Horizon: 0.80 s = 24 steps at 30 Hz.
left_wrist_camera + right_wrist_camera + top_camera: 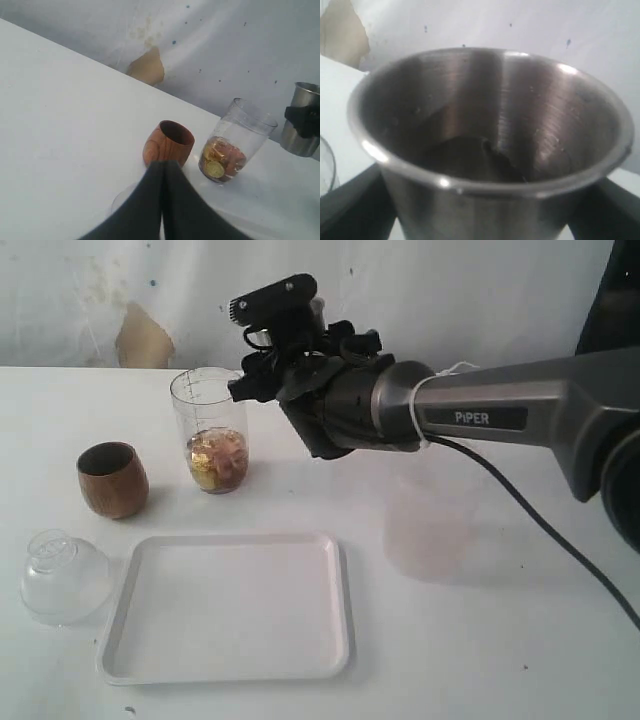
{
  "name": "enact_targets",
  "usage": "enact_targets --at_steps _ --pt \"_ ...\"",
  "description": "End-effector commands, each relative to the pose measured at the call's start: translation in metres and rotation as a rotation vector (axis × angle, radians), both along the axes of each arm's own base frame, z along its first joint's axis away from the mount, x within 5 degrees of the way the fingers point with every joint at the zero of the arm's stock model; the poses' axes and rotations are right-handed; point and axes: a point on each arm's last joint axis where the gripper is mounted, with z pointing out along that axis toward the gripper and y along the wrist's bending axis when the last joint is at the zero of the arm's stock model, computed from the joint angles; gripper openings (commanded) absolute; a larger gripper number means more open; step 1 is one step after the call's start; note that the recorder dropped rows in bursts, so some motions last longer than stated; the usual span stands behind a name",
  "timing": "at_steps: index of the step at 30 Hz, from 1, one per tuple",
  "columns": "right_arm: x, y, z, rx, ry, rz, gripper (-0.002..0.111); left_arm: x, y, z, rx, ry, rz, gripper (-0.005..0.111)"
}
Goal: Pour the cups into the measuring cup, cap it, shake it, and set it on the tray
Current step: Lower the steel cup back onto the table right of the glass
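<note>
Tapered steel tumbler [485,145] gripped by right gripper [285,332], at 2 o'clock of measuring cup [208,430].
Cup: clear graduated cylinder, upright, gold-pink pieces [216,462] inside. Rounded wooden cup [113,478] at 8 o'clock, flat white tray [228,676] at 6, dome cap [62,575] at tray's 9; left gripper [162,200] closed, empty.

Only one word is readable: "PiPER" [489,418], in white letters on a dark plate. It stands on the grey sleeve of the right arm [560,380], well behind the jaws, on the side that faces the exterior camera. The measuring cup [210,430], just beside the jaws, carries printed graduation marks [199,388] on its wall near the rim. They show only as short faint lines, and any figures next to them are too small and blurred to read. In the left wrist view no mark on this cup is readable.
</note>
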Motion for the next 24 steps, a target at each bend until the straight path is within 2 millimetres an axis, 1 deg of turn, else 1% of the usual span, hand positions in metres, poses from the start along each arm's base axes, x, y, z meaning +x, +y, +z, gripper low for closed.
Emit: enact_targets --at_steps 1,2,3,4,6,12,13,18,21,23,24 --pt "0.001 -0.017 0.004 0.204 -0.076 -0.124 0.000 0.000 0.000 -0.002 0.011 0.001 -0.002 0.000" --pt "0.000 -0.018 -0.003 0.242 -0.069 -0.134 0.000 0.000 0.000 -0.002 0.011 0.001 -0.002 0.000" --pt "0.000 -0.016 -0.021 0.284 -0.061 -0.131 0.000 0.000 0.000 -0.002 0.011 0.001 -0.002 0.000" --pt "0.002 -0.015 -0.034 0.270 -0.052 -0.119 0.000 0.000 0.000 -0.002 0.011 0.001 -0.002 0.000" --pt "0.003 -0.013 -0.053 0.243 -0.031 -0.128 0.000 0.000 0.000 -0.002 0.011 0.001 -0.002 0.000" --pt "0.005 -0.015 -0.077 0.203 -0.032 -0.164 0.000 0.000 0.000 -0.002 0.011 0.001 -0.002 0.000" --pt "0.005 -0.016 -0.084 0.201 -0.034 -0.175 0.000 0.000 0.000 -0.002 0.011 0.001 -0.002 0.000" --pt "0.005 -0.015 -0.096 0.200 -0.015 -0.180 0.000 0.000 0.000 -0.001 0.011 -0.001 -0.002 0.000" --pt "0.004 -0.012 -0.099 0.204 0.023 -0.154 0.000 0.000 0.000 -0.001 0.011 -0.001 -0.002 0.000" --pt "0.000 -0.008 -0.101 0.228 0.051 -0.173 0.000 0.000 0.000 -0.001 0.011 -0.001 -0.002 0.000" --pt "-0.002 -0.006 -0.102 0.222 0.055 -0.182 0.002 0.000 0.000 -0.001 0.011 -0.001 -0.002 0.000"
